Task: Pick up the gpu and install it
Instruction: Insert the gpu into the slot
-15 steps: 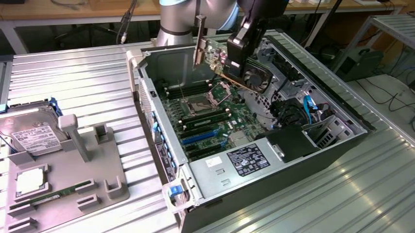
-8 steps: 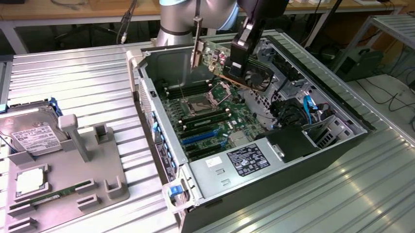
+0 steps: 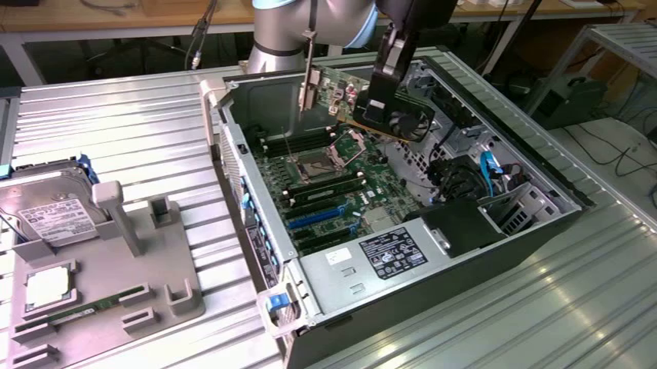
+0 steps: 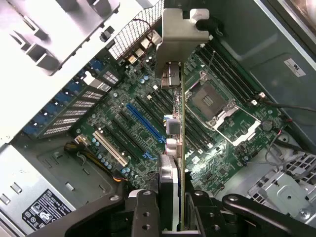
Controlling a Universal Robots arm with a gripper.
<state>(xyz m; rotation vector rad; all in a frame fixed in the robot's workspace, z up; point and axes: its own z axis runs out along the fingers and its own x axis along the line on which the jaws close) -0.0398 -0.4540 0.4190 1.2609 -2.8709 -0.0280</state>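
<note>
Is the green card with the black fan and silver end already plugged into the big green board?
No, the black gripper holds the green card up in the air above the board.

Arm (image 3: 279, 31): thick round tube, brushed silver-grey metal, smooth skin, darker seam ring lower down. Joint (image 3: 355, 27) beside it: pale blue cap band against grey housing. Wrist block (image 3: 401, 38): matte black, boxy, narrower toward pincer (image 3: 385, 104). Seen from wrist view, pincer (image 4: 172, 210) black throughout. Two flat fingers (image 4: 143, 207), each drilled with short column of small round holes. Curved black linkage bars (image 4: 261, 215) on either side, edges catching light. Silver pivot pins (image 4: 114, 198) at linkage joints.
</note>
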